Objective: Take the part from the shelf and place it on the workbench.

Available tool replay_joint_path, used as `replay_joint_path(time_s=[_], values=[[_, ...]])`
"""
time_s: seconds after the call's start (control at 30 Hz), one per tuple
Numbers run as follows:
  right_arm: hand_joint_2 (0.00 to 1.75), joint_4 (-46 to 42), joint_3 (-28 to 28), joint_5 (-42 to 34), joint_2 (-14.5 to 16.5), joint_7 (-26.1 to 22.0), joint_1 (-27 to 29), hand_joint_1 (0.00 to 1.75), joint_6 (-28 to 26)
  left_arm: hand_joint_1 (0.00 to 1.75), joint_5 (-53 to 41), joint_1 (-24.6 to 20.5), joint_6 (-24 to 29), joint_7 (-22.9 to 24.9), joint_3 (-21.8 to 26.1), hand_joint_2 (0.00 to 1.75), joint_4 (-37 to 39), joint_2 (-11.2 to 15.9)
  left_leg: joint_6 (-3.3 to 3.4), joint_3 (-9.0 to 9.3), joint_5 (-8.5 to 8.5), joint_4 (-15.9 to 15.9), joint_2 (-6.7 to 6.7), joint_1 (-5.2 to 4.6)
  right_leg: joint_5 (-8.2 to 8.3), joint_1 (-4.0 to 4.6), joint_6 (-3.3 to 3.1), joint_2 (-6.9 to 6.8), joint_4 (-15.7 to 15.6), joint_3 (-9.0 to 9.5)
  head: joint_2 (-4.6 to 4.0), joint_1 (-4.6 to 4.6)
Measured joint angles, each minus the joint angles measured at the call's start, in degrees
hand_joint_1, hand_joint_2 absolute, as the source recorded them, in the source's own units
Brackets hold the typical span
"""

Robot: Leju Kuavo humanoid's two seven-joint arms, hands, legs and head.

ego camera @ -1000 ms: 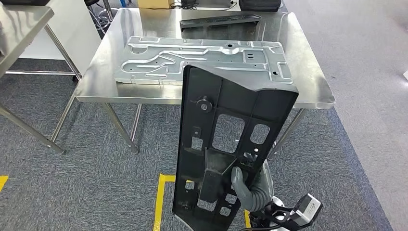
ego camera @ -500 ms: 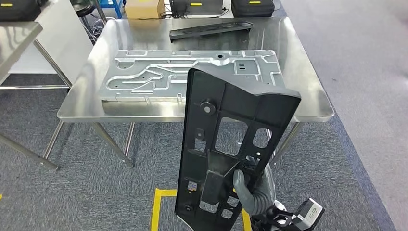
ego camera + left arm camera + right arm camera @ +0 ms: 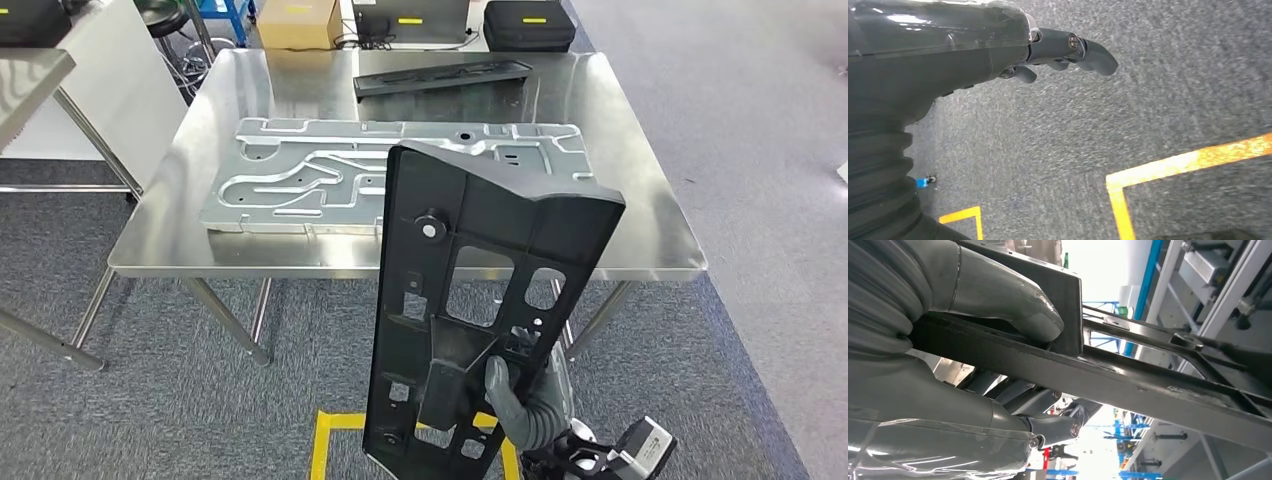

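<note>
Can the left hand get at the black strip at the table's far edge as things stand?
Probably not. The left hand hangs over carpet, holding nothing, while the black strip lies at the far side of the steel table, beyond the metal plate.

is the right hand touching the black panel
Touching: in the right wrist view the right hand clamps the black panel between thumb and fingers.

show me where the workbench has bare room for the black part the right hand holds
Bare steel on the workbench runs along its right side, beside the metal plate, and in the left far corner. The middle is crowded by that plate; the far edge holds a black strip.
</note>
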Motion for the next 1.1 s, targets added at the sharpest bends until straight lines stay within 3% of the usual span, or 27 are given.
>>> replay_joint_path(time_s=[0.07,0.1,0.13,0.2,0.27,0.4,0.47,0.53,0.6,0.63,0.67,0.73,0.8,0.9,0.97,1.0,1.07,1.1], values=[[1.75,0.0,0.0,0.0,0.0,0.0,0.1,1.75,0.0,0.0,0.0,0.0,0.0,0.0,0.0,1.75,0.0,0.0,-0.06,0.53,-0.72,0.0,-0.06,0.06,-2.27,-0.41,0.5,-0.08,5.1,-4.48,0.0,-0.01],[1.75,0.0,0.0,0.0,0.0,0.0,0.1,1.75,0.0,0.0,0.0,0.1,0.0,0.0,0.0,1.75,0.0,0.0,-0.19,1.01,-1.16,0.0,-0.08,0.13,-1.94,-0.59,0.66,-0.14,5.0,-5.45,0.0,-0.01],[1.75,0.0,0.0,0.0,-0.1,0.0,0.1,1.75,0.0,0.0,0.0,0.2,0.0,0.0,0.0,1.75,0.0,-0.1,-0.38,1.64,-1.66,0.0,-0.12,0.21,-0.42,-0.77,0.79,-0.21,3.1,-5.5,0.0,0.0],[1.75,0.0,0.0,0.0,-0.1,0.0,0.1,1.75,0.0,0.0,0.0,0.4,0.0,0.0,0.0,1.75,0.0,-0.1,-0.85,3.02,-2.75,0.0,-0.13,0.35,5.23,-0.99,0.87,-0.36,-4.1,-3.63,0.0,0.0],[1.75,0.0,0.0,0.0,-0.1,0.0,0.1,1.75,0.0,0.0,0.0,0.3,0.0,0.0,0.0,1.75,0.0,-0.1,-1.55,3.85,-3.71,-0.1,-0.17,0.34,8.31,-0.75,0.24,-0.54,-8.9,-2.35,0.0,0.05],[1.75,-0.1,0.0,0.0,-0.1,-0.2,0.2,1.75,0.0,0.0,-0.2,-0.1,0.0,0.0,0.0,1.75,0.0,-0.1,-3.0,4.5,-4.1,1.9,-0.05,0.36,8.01,-0.61,-1.83,-0.4,-10.0,-0.84,0.0,0.05],[1.75,-0.1,0.0,0.0,-0.1,-0.3,0.2,1.75,-0.1,0.0,-0.3,-0.3,0.0,0.0,0.0,1.75,0.0,-0.1,-3.24,2.24,-5.26,6.3,0.03,0.48,7.36,-0.66,-2.47,-0.45,-10.3,0.45,0.0,0.03],[1.75,-0.1,0.0,0.0,-0.1,-0.4,0.2,1.75,-0.1,0.0,-0.3,-0.4,0.0,0.0,0.0,1.75,0.0,-0.2,-3.38,-2.48,-7.91,12.9,0.04,0.49,6.53,-0.58,-2.79,-0.51,-10.3,1.29,0.0,0.02],[1.75,-0.1,0.0,0.0,-0.1,-0.5,0.3,1.75,-0.1,0.0,-0.3,-0.2,0.0,0.1,0.0,1.75,0.0,-0.2,-3.64,-6.57,-10.2,16.6,0.05,0.51,5.54,-0.54,-2.88,-0.38,-10.3,2.29,0.0,0.03],[1.75,-0.1,0.0,0.0,-0.1,-0.5,0.3,1.75,-0.1,0.0,-0.3,-0.1,0.0,0.1,0.0,1.75,0.0,-0.2,-3.72,-7.4,-10.02,15.9,0.06,0.52,5.02,-0.55,-2.81,-0.29,-10.3,2.98,0.0,0.03],[1.75,-0.1,0.0,0.0,-0.1,-0.5,0.4,1.75,-0.1,0.0,-0.3,0.0,0.0,0.1,0.0,1.75,0.0,-0.2,-3.76,-7.48,-8.41,13.6,0.06,0.53,4.43,-0.57,-2.67,-0.21,-10.2,3.81,0.0,0.03],[1.75,0.0,0.0,0.1,-0.1,-0.6,0.4,1.75,-0.1,0.0,-0.3,0.1,0.0,0.0,0.0,1.75,0.0,-0.2,-3.41,-6.85,-1.76,6.9,0.13,0.45,3.13,-0.54,-2.26,-0.19,-10.0,5.36,0.0,0.04],[1.75,0.1,0.0,1.3,-0.1,-0.8,0.1,1.75,-0.5,0.0,-0.3,0.2,-0.1,-0.6,0.0,1.75,0.0,-0.2,-2.7,-6.56,2.63,3.3,0.22,0.21,1.93,-0.32,-1.63,-0.15,-9.8,6.02,0.0,0.04],[1.75,0.1,-0.1,7.6,-0.9,0.6,-3.3,1.75,-3.0,0.0,0.0,-0.1,-1.1,-1.9,0.0,1.75,0.0,-0.2,-1.61,-6.44,2.91,3.0,0.21,0.11,1.03,-0.28,-0.64,-0.1,-9.9,6.27,0.0,0.04],[1.75,0.2,-0.4,12.0,-2.3,3.3,-8.5,1.75,-4.4,0.0,0.7,-0.6,-1.8,-2.8,0.0,1.75,0.0,-0.2,-1.0,-6.06,2.81,2.4,0.25,0.31,-0.32,-0.44,-0.01,-0.24,-7.5,5.07,0.0,0.04],[1.75,0.6,-0.7,13.4,-3.4,5.2,-12.2,1.75,-4.8,0.0,0.9,-0.9,-2.0,-3.2,0.0,1.75,0.0,-0.2,-0.77,-5.88,2.72,2.2,0.32,0.34,-1.62,-0.53,0.26,-0.33,-4.4,3.32,0.0,0.04],[1.75,3.4,-1.5,15.5,-6.0,10.1,-22.6,1.75,-5.2,0.0,1.3,-1.6,-2.1,-3.8,0.0,1.75,0.0,-0.2,-0.42,-5.73,2.47,2.2,0.59,0.2,-4.12,-0.58,0.6,-0.38,3.6,-2.03,0.0,0.04],[1.75,5.4,-2.0,16.2,-7.4,12.2,-27.9,1.75,-5.4,0.0,1.4,-1.9,-2.1,-4.0,0.0,1.75,0.0,-0.2,-0.27,-5.61,2.34,2.2,0.68,0.12,-4.14,-0.59,0.65,-0.4,6.2,-4.24,0.0,0.04]])
